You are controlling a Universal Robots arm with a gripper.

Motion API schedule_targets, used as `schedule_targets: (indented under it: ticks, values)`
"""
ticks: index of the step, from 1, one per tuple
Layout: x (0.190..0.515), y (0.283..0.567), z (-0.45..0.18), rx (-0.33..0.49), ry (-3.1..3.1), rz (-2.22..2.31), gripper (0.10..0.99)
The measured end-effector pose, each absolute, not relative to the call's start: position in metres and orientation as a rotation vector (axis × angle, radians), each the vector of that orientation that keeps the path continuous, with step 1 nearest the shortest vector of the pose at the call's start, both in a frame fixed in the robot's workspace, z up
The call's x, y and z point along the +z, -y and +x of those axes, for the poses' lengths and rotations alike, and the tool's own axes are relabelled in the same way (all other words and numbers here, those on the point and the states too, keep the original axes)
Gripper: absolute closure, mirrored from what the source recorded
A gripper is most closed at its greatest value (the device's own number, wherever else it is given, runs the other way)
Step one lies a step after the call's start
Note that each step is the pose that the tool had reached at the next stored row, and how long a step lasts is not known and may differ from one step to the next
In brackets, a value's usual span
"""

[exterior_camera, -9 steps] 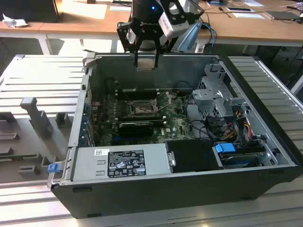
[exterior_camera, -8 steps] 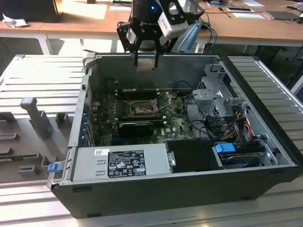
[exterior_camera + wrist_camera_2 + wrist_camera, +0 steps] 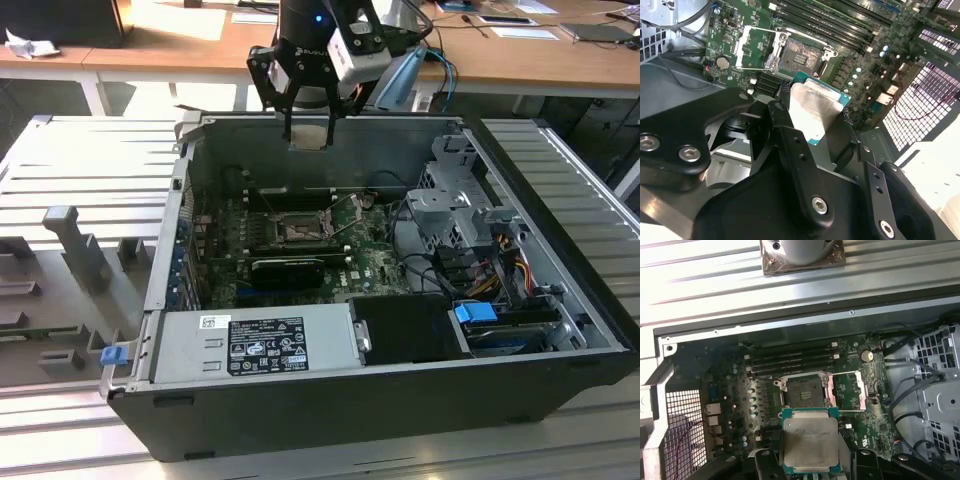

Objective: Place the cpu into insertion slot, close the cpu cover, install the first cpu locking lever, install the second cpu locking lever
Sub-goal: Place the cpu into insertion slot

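Observation:
My gripper [image 3: 309,128] hangs above the back wall of the open computer case [image 3: 170,250], shut on the cpu [image 3: 308,138]. The cpu [image 3: 810,440] is a pale silvery square with a green edge, pinched between two black fingers [image 3: 782,117] in both wrist views. Below it on the green motherboard lies the insertion slot [image 3: 802,389], its brownish pin field bare. The cpu cover [image 3: 847,388] stands swung open beside the slot. In the second wrist view the cpu [image 3: 815,107] hovers apart from the slot [image 3: 799,55] and the open cover [image 3: 756,47].
Black memory slots [image 3: 790,357] run beside the socket. A long black card [image 3: 288,268] lies across the board. A grey power supply [image 3: 260,345] fills the case front, and a metal drive cage [image 3: 455,200] with cables [image 3: 480,265] sits at the exterior view's right.

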State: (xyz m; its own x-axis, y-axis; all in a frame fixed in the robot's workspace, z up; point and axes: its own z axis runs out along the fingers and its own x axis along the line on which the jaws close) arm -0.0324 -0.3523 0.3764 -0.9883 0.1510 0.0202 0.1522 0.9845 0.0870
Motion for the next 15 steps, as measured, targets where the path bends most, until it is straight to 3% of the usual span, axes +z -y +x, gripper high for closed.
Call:
schedule_targets:
  ticks: [15]
  values:
    - [0.3762,0.3523,-0.0325,-0.139,3.104,-0.397,0.557]
